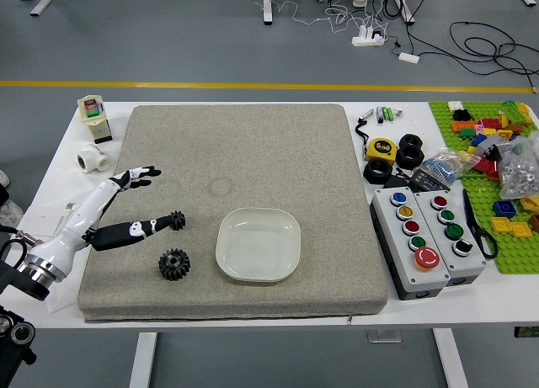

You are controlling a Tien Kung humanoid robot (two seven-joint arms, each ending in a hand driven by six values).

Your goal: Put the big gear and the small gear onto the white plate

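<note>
My left hand (pixel 160 198) reaches in over the mat's left part. Its fingers (pixel 136 178) stretch toward the far side, while the black thumb (pixel 126 233) points right, wide apart from them. The small dark gear (pixel 177 220) shows right at the thumb's tip; whether they touch I cannot tell. Nearer the front edge lies the big black gear (pixel 174 264), separate from the hand. The white plate (pixel 258 244), a rounded square, rests to the right of both gears with nothing on it. My right hand is out of view.
A grey mat (pixel 244 156) covers the table's middle. White fittings (pixel 93 158) stand at its far left. On the right are a tape measure (pixel 381 150), black rings (pixel 410 151), button boxes (pixel 413 241), scissors (pixel 477 228) and bricks on a green baseplate (pixel 515 257).
</note>
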